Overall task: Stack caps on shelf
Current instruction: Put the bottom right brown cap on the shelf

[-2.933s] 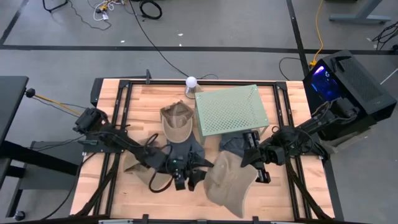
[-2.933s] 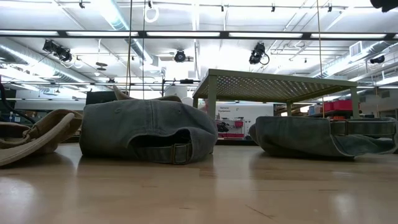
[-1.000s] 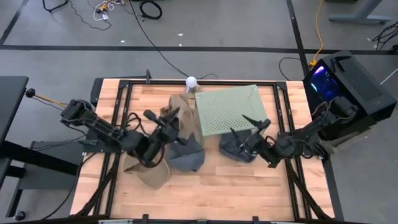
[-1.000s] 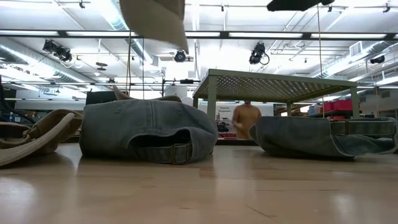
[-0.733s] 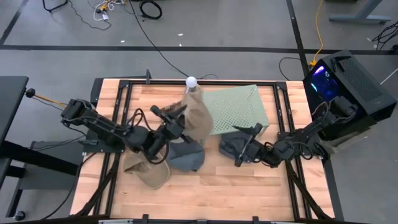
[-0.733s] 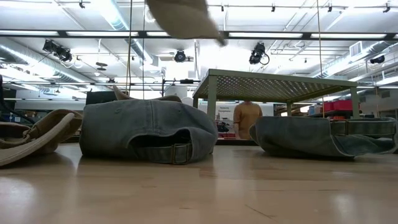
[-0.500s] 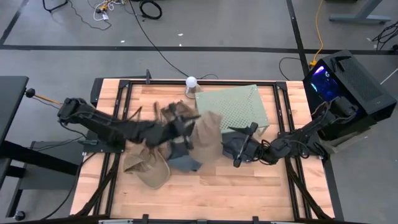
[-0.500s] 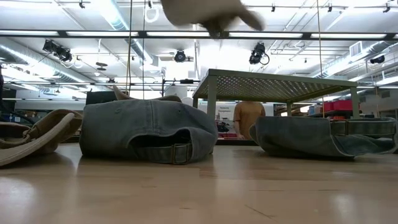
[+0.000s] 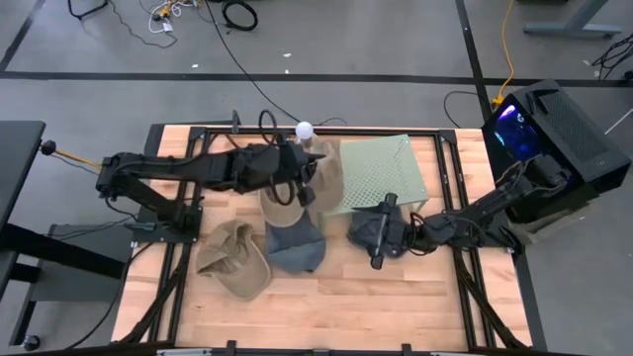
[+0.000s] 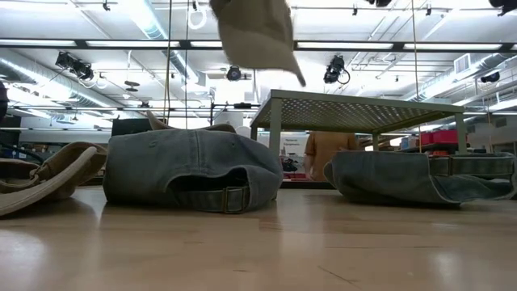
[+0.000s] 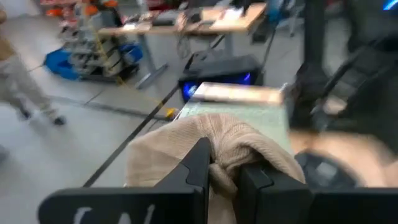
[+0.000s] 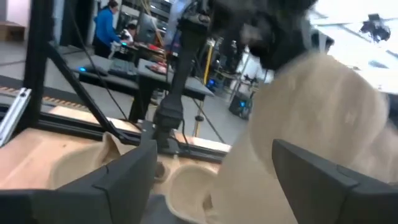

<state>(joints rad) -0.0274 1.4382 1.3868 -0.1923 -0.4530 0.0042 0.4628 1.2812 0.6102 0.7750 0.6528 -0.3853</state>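
Note:
My left gripper (image 9: pixel 300 183) is shut on a tan cap (image 9: pixel 324 174), which it carries over the left edge of the pale green shelf (image 9: pixel 386 168). In the low view this cap (image 10: pixel 254 32) hangs high above the table. A second tan cap (image 9: pixel 278 209) lies below it on the wood, and a third (image 9: pixel 234 259) lies near the left. One blue-grey cap (image 9: pixel 295 245) rests at the middle. Another blue-grey cap (image 9: pixel 364 225) rests by the shelf's near edge, and my right gripper (image 9: pixel 383 232) stands open above it. My left gripper pinches a bunched fold of the tan cap's cloth (image 11: pixel 225 154) between its two fingers. The fingers come about level from the table's left. The cap is lifted clear and droops below and ahead of them, above the shelf's left edge.
A white ball on a stand (image 9: pixel 305 130) is at the far edge, beside the shelf's corner. A black box with a blue light (image 9: pixel 554 124) stands off the table's right. Black frame rails (image 9: pixel 188 188) run along both sides. A person (image 10: pixel 323 153) stands beyond the table.
My left gripper has swung from the table's middle toward the far edge and the shelf. It rolled its wrist and shut on the tan cap. The tan cap swung and turned about with it and now hangs over the shelf's left edge. My right gripper turned, moved lower and opened.

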